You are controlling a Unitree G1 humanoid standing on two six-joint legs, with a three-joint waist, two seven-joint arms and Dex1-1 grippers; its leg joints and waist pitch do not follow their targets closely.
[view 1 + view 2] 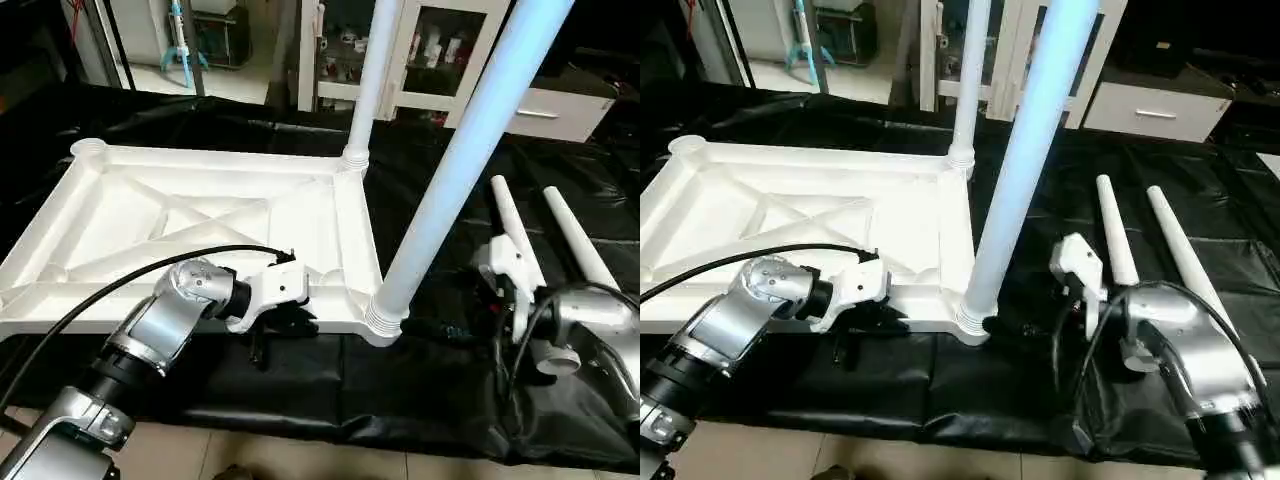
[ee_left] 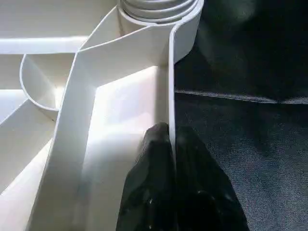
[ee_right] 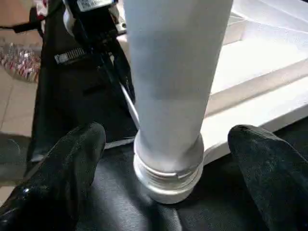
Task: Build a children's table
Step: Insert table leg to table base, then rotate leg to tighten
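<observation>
Lying underside-up across the frame's left and centre on the black cloth [image 1: 300,380]: table top [image 1: 150,215] | two legs [image 1: 455,160] standing at its right corners, two loose legs [image 1: 575,240] at right | left gripper [image 1: 285,320] pinching the top's near rim | right gripper [image 3: 163,159] spread wide around the nearer leg's base

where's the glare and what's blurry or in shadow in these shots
Left wrist view: strong glare on the tabletop underside; the left pincer fingers are a soft dark mass. Right wrist view: the near leg looks soft and hazy up close. Left eye view: that leg has a bluish sheen; black cloth swallows detail.
</observation>
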